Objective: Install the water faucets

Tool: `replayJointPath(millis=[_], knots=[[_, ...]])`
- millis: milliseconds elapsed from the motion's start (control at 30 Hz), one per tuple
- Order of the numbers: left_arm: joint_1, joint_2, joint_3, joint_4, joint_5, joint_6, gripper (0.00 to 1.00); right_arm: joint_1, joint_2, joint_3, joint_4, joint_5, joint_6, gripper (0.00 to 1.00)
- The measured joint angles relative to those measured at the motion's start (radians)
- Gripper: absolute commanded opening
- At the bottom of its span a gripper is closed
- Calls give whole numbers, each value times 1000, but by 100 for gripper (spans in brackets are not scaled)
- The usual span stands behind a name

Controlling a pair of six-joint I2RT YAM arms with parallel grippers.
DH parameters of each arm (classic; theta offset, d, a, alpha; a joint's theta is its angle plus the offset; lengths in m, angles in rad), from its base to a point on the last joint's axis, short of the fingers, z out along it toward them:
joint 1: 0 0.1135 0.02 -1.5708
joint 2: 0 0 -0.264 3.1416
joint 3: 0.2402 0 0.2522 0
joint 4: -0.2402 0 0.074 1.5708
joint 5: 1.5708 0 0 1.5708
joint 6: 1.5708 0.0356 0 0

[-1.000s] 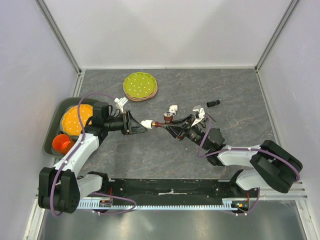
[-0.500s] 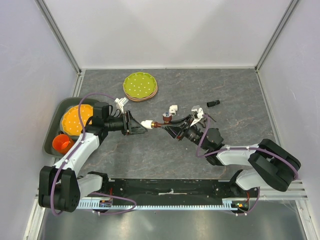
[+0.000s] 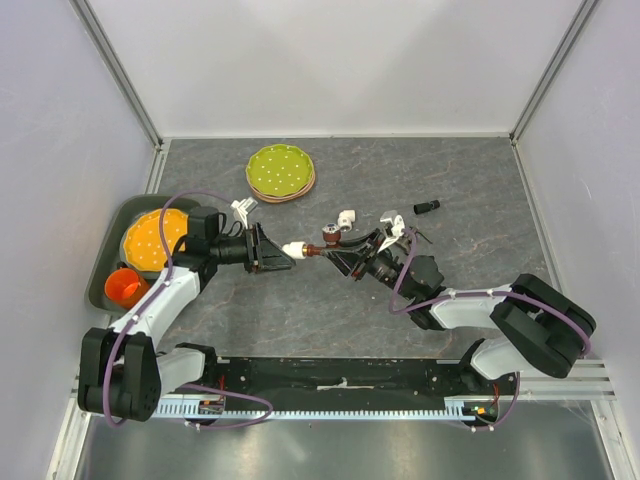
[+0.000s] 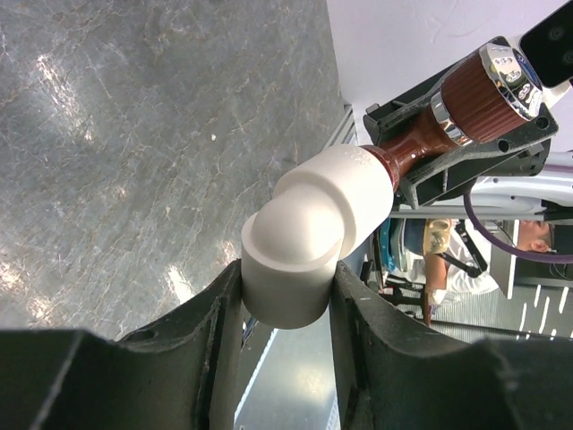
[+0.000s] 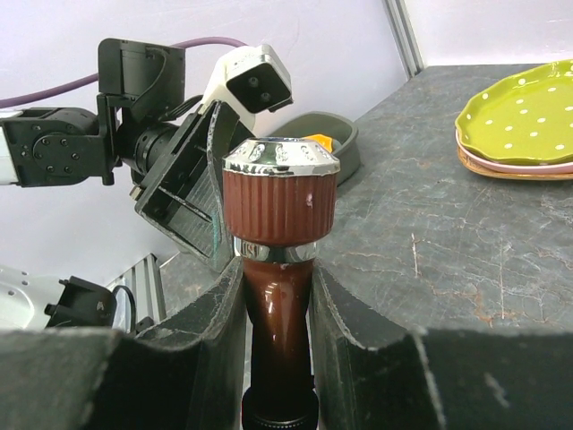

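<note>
The reddish-brown faucet (image 3: pixel 326 239) is clamped in my right gripper (image 3: pixel 343 254), which is shut on its neck (image 5: pixel 277 296) below the ribbed, chrome-capped handle. My left gripper (image 3: pixel 277 254) is shut on a white elbow fitting (image 3: pixel 294 248). In the left wrist view the faucet (image 4: pixel 448 107) has its end against the side opening of the elbow (image 4: pixel 313 228), both held above the table. My left gripper (image 4: pixel 286 296) grips the elbow's lower collar. A second white elbow (image 3: pixel 346 217) lies behind on the table. The dark grey faucet is out of view.
A short black cylinder (image 3: pixel 427 207) lies at the right rear. Stacked green plates (image 3: pixel 281 171) sit at the back. A grey tray (image 3: pixel 108 268) on the left holds an orange plate (image 3: pixel 150 235) and an orange cup (image 3: pixel 125 287). The enclosure walls surround the table.
My right gripper has carried the faucet a little to the left. My left gripper has stayed almost still.
</note>
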Motion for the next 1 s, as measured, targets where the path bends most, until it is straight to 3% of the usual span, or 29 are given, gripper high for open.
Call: replayJointPath(millis=[567, 767, 1000], knots=[[-4, -32, -27, 86, 20, -54, 2, -1, -10, 0, 25, 1, 44, 0], [-64, -109, -92, 209, -62, -152, 2, -2, -41, 0, 29, 9, 63, 0], [-174, -146, -96, 228, -232, -168, 2, -5, -68, 0, 39, 41, 86, 0]])
